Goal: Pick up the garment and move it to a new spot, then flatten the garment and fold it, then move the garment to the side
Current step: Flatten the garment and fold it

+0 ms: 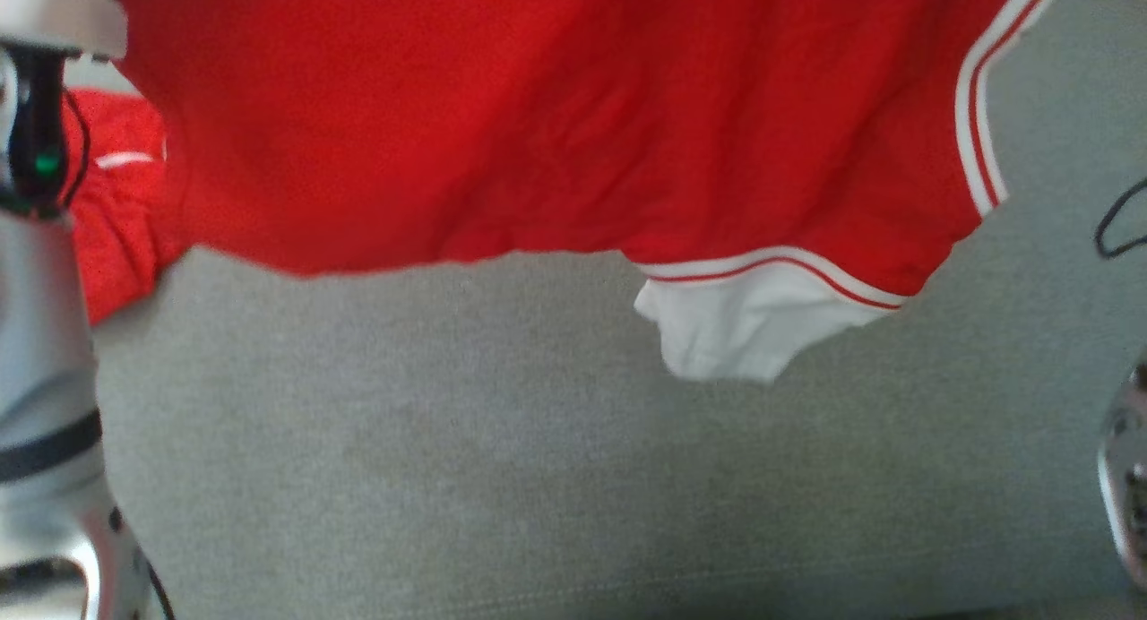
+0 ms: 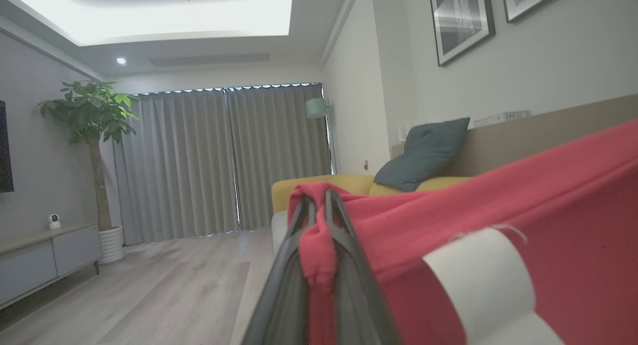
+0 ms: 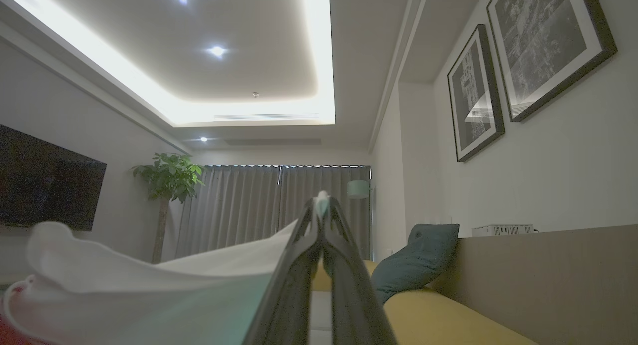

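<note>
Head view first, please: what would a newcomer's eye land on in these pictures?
The red garment, trimmed in white stripes, hangs across the head view's top above a grey fabric surface. The left gripper is shut on a red fold, the right gripper on its white cloth.

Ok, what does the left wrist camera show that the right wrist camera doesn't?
Left wrist view: the left end effector shut on a red fold of the garment, a white band across the cloth, the wooden floor and a low cabinet.
Right wrist view: the right end effector shut on the garment's white fabric.
Both: the potted plant, grey curtains, dark cushion and yellow sofa.
</note>
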{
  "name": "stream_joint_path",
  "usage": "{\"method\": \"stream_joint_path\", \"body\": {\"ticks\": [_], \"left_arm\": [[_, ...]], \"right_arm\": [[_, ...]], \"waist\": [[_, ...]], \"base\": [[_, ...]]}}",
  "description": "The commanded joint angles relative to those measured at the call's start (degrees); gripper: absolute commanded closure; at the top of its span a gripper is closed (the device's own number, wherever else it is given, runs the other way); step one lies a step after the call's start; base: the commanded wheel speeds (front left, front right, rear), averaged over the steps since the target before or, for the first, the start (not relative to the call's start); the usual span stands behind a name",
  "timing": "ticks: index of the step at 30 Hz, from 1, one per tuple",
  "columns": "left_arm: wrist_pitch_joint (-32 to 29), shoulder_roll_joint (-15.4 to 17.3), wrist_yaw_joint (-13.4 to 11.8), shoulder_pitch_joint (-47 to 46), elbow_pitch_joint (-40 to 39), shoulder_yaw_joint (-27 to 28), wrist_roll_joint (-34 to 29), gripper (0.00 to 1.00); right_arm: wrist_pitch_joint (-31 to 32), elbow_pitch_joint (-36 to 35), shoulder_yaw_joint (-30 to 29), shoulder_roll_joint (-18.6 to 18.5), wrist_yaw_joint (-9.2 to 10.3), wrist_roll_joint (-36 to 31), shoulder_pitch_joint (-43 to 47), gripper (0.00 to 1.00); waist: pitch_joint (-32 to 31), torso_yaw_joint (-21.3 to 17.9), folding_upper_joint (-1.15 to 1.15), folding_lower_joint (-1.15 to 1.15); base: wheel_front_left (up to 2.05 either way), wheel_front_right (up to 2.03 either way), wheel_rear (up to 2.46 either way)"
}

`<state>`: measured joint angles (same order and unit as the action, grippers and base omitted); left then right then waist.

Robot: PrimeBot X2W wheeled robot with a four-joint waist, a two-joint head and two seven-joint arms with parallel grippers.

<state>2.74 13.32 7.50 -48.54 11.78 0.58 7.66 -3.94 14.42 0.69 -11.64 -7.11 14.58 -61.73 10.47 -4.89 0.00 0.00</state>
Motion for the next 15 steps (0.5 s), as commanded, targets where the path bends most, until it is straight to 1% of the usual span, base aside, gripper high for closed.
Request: {"method": "stream_joint_path", "body": {"ticks": [1, 3, 5, 8, 11, 15], "left_arm": [[-0.2, 2.6, -0.3, -3.1, -0.7, 1.4, -0.3, 1.00], [-0.4, 2.0, -0.5, -5.9, 2.1, 0.5, -0.6, 1.00], [0.8, 1.8, -0.8, -9.1, 5.6, -0.3, -1.3, 1.00], [3.3, 1.6, -2.2, -14.7, 10.8, -0.4, -2.0, 1.00], [7.5, 0.8, -3.7, -21.0, 14.9, -0.2, -2.1, 1.00], [10.4, 0.1, -4.3, -25.9, 19.0, -0.2, -1.8, 1.00]], "right_arm": [[0.4, -0.4, -0.5, 0.2, -0.37, -0.7, -2.4, 1.00], [0.3, 2.3, -0.6, -0.2, -0.37, -3.2, -5.5, 1.00], [-0.9, 5.5, -1.4, 0.3, -0.37, -5.2, -8.7, 1.00], [-4.2, 10.2, -3.2, 0.6, -0.37, -10.1, -14.3, 1.00], [-7.6, 14.1, -7.5, 1.2, -0.37, -15.1, -19.9, 1.00], [-9.9, 17.0, -12.2, 2.2, -0.37, -18.9, -25.2, 1.00]], "waist": [[3.5, 0.7, 0.00, 0.00], [6.6, 0.9, 0.00, 0.00], [8.9, 0.7, 0.00, 0.00], [11.7, -0.1, 0.00, 0.00], [13.2, -0.5, 0.00, 0.00], [14.3, -0.9, 0.00, 0.00]], "base": [[0.00, 0.00, 0.00], [0.00, 0.00, 0.00], [0.00, 0.00, 0.00], [0.00, 0.00, 0.00], [0.00, 0.00, 0.00], [0.00, 0.00, 0.00]]}}
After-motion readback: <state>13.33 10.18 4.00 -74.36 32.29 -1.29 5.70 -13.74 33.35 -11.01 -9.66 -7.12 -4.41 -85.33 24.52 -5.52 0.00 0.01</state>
